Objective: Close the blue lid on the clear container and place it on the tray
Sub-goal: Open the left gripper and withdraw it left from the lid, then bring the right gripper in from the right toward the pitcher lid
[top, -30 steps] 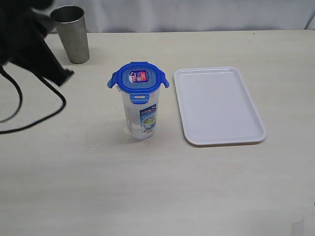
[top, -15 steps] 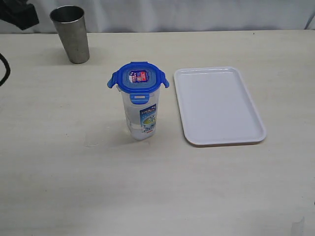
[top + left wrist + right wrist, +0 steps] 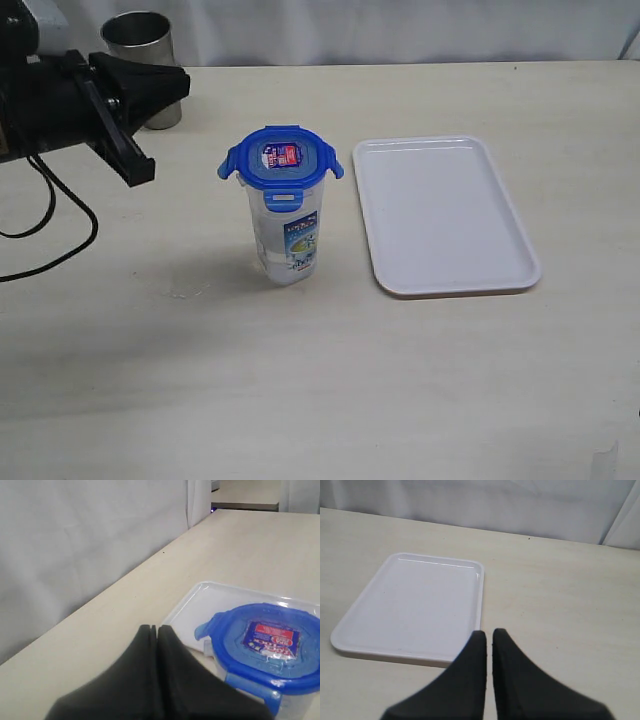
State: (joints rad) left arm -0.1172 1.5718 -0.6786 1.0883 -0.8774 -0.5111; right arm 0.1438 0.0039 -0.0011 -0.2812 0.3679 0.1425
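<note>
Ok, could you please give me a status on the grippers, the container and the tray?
Left gripper shut, empty, near lid. Right gripper shut, empty. Lid on container, standing beside tray, not on it. Nothing between them.

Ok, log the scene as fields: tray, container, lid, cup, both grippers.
tray: flat on the table, container not on it
container: upright beside the tray, apart from it
lid: on top of the container, side flaps sticking out
left gripper: shut, empty, off to the side of the lid
right gripper: shut, empty, near the tray's edge
cup: at the back, partly hidden by the left gripper
</note>
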